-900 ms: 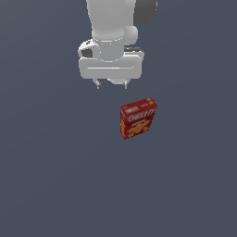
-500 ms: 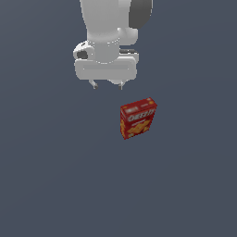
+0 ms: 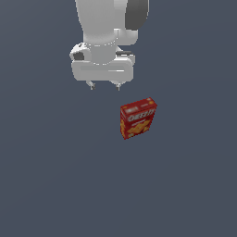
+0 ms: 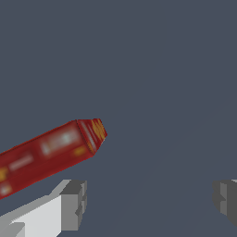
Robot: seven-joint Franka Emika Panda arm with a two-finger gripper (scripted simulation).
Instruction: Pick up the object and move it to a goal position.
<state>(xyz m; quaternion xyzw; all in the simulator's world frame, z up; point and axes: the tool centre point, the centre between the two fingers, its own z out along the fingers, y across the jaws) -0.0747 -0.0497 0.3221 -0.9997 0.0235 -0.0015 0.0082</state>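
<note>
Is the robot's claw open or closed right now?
Open. The white gripper shows its two fingertips spread wide apart with only bare grey floor between them. It hangs empty, apart from the small red rectangular cracker box.

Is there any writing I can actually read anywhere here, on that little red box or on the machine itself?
"CHEEZ-IT": large white lettering across the front of the red cracker box, blurred, so this is a best reading.
Small white patch above that lettering: too blurred to read.
Side of the box in the wrist view: only pale smudges, unreadable.
Robot arm and gripper: no writing visible.
</note>
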